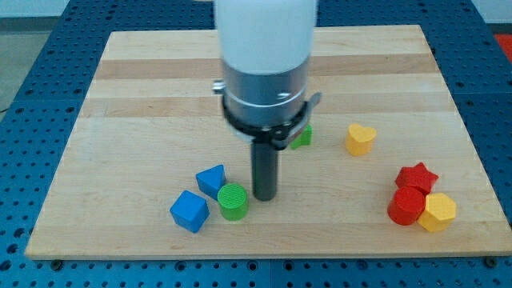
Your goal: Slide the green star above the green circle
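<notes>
- Tabletop (160,72): pale wood board on blue perforated bench (24,88).
- My tip (265,198) just right of green circle (233,201); no gripper shows.
- Green star (302,137) up-right of circle, mostly hidden by arm.

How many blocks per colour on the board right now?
Blue: 2, a cube and a second block
Green: 2, a circle and a block partly hidden behind the arm
Yellow: 2, one near the middle, one at the right
Red: 2, a star and a round one
Total: 8
My tip sits just right of the green circle.
</notes>
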Tool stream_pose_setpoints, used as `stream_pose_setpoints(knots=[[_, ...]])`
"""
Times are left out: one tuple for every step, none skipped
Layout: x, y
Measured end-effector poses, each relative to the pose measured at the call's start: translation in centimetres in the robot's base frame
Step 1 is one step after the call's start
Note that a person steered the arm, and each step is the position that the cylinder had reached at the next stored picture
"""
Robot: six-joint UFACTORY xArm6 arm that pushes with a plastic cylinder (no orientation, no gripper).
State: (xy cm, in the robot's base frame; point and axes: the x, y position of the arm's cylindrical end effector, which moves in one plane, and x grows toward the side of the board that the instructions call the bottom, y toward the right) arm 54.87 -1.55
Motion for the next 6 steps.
stream_pose_setpoints(knots=[[-0.1, 0.7], [-2.4, 6.7], [-5.8, 11.2], [-8.5, 10.8], [-11.4, 10.4], [-12.3, 6.4]])
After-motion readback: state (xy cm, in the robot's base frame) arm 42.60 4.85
